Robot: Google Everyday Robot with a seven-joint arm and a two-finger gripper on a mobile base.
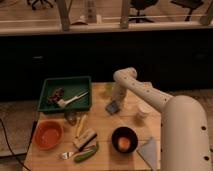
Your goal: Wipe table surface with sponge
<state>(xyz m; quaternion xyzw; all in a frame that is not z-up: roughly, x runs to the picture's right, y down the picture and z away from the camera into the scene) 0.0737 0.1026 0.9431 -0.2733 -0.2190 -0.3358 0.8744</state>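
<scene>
Your gripper (115, 101) at the sponge (111, 108) on the table surface (102, 125), its grip you cannot tell, green tray (65, 80) and white cup (143, 112) flanking

This looks like an office or lab: rolling office chairs (142, 6) stand behind a railing (125, 15). The gripper (113, 103) is low over the table surface (102, 127).

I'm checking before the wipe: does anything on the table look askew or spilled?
No spill shows. The sponge, under the claw at mid-table, sits turned askew to the planks of the table surface. A grey-blue sheet lies crooked at the near right corner.
</scene>
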